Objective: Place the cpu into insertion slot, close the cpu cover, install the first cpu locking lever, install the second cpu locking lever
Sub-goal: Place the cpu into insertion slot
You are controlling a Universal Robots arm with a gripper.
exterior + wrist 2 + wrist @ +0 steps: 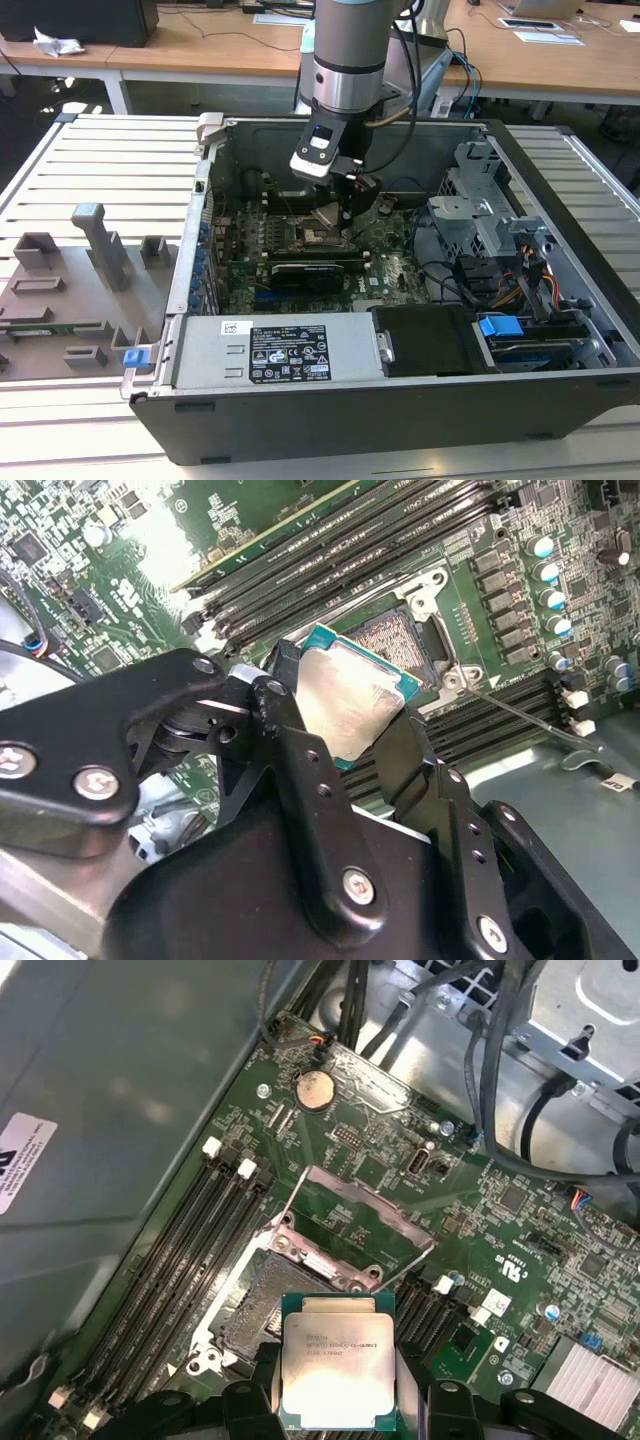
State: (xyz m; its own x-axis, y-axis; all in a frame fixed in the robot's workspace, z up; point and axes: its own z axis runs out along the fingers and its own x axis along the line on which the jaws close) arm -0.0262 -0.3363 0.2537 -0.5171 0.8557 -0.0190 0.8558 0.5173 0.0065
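Note:
My gripper (340, 1392) is shut on the cpu (338, 1360), a flat square chip with a silvery top, its black fingers (250, 1400) pressing two opposite edges. The chip hangs just above and slightly to one side of the insertion slot (262, 1312), whose pale contact field lies bare in its dark frame. The cpu cover (355, 1218), a thin metal frame, stands hinged open on the slot's far side. In the second wrist view the cpu (355, 700) is tilted over the insertion slot (395, 640), and a thin locking lever (520, 715) lies swung out. The gripper (345, 210) reaches into the case.
Long black memory slots (185, 1250) flank the socket on both sides. A long black card (315, 272) lies nearer the power supply (280, 350). A drive cage (490, 215) with cables sits on the exterior view's right. A grey fixture (80, 280) rests outside the case.

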